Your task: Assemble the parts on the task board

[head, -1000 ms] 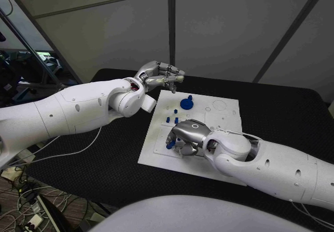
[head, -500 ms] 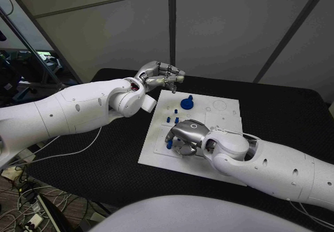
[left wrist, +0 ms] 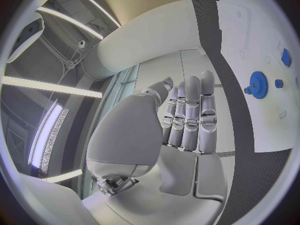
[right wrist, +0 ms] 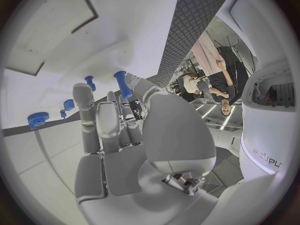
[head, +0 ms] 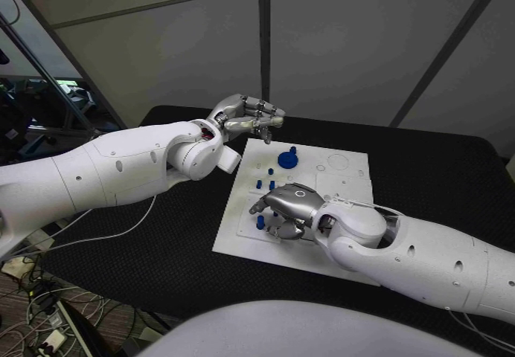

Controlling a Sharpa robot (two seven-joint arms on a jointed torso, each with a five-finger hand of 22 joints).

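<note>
The right hand [head: 281, 214] has opened its fingers and let go of its blue peg [right wrist: 122, 84], which stands upright near the board's [head: 344, 178] left edge. A loose pinch could have let the peg tilt and miss its hole. The left hand [head: 249, 115], curled and empty, is hovering beyond the board's far-left corner.

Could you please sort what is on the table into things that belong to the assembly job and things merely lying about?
Belonging to the job:
task board
blue gear
small blue pegs
blue peg at the right hand

Lying about:
white cable on the black table
left hand, off the board's far corner, holding nothing
</note>
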